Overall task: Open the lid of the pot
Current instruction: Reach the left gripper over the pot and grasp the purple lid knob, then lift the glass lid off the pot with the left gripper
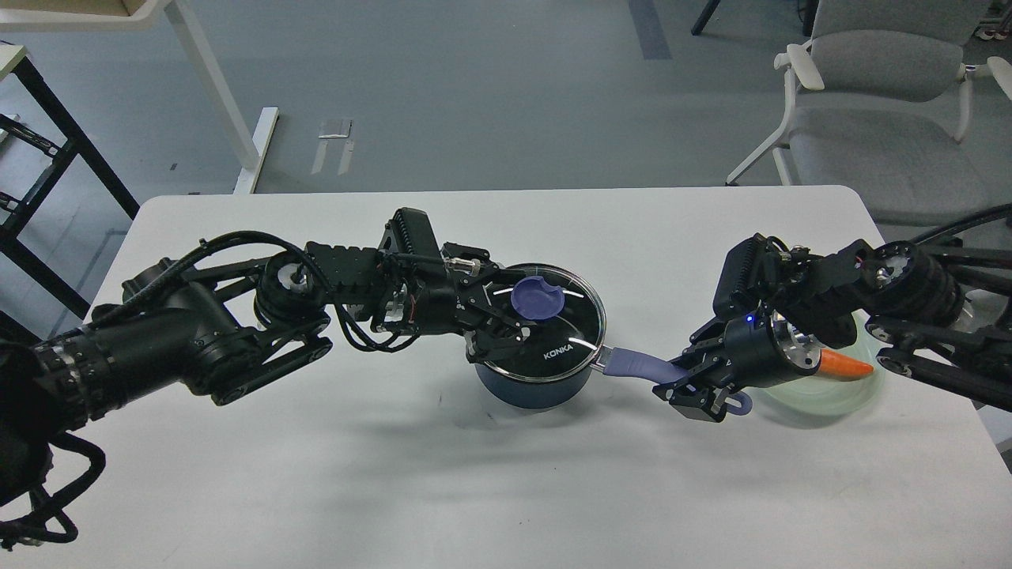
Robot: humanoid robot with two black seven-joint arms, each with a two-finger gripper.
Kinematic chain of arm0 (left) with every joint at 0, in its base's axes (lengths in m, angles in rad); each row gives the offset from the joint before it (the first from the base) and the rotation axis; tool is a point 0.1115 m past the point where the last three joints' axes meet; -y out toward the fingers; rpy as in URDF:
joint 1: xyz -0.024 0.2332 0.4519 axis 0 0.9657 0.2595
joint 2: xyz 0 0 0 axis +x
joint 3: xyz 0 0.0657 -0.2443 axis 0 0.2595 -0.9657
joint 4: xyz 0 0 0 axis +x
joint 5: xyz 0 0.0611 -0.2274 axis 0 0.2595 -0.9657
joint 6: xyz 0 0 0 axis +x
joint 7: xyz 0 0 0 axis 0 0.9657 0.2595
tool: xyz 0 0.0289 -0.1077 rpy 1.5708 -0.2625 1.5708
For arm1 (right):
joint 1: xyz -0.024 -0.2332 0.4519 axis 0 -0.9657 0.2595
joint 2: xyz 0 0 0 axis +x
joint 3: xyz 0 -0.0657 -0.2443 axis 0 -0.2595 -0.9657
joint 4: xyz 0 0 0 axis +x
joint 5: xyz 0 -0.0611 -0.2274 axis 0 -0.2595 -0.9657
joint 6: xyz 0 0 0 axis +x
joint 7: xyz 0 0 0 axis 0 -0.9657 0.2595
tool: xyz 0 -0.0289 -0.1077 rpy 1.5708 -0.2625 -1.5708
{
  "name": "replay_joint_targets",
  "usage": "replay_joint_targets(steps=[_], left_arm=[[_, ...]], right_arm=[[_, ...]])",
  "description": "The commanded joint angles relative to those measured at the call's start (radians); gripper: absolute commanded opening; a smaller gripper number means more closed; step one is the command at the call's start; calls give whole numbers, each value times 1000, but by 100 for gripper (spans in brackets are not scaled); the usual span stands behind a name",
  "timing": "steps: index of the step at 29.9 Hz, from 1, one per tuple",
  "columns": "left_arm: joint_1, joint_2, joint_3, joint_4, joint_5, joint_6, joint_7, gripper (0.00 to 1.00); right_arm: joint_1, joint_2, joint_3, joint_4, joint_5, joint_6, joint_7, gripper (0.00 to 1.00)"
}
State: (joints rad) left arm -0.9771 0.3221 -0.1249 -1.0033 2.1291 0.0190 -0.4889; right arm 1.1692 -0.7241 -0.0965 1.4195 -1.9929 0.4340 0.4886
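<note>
Black and thick, the left arm (158,340) fills the near left corner and reaches across the white table (316,474) to the lid (553,324). Its left gripper (510,316) has the fingers spread around the lavender-blue knob (538,298); whether they press it I cannot tell. That glass lid sits on the pot (534,387), a little tilted, near the table middle. On the other side, the right gripper (700,387) closes its fingers on the pot's long handle (644,366), near the end with the hole. Just behind this gripper stands a pale green plate (822,399) with a carrot (846,364). Beyond the table stands a grey chair (877,118).
</note>
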Motion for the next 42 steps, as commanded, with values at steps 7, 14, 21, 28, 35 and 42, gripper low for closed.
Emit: replay_joint_targets(steps=[7,14,21,28,35,42], left_arm=[[-11,21,-10,-20,-15,4,0,50],[-40,118,-12,-109,-54,4,0,50],[-40,299,-16,-189,-109,114,0,51],[18,494,5,-225,-113,183,0,51],[182,572,13,-212,-115,248,0,52],[267,571,11,-144,-118,292,0,52]], right_arm=[[0,0,0,-1,0,0,0,29],[0,-3,1,-1,0,0,0,29],[0,-1,1,-1,0,0,0,29],[-2,5,1,-1,0,0,0,29],[-3,6,3,-7,0,0,0,29],[-3,6,3,-7,0,0,0,29]])
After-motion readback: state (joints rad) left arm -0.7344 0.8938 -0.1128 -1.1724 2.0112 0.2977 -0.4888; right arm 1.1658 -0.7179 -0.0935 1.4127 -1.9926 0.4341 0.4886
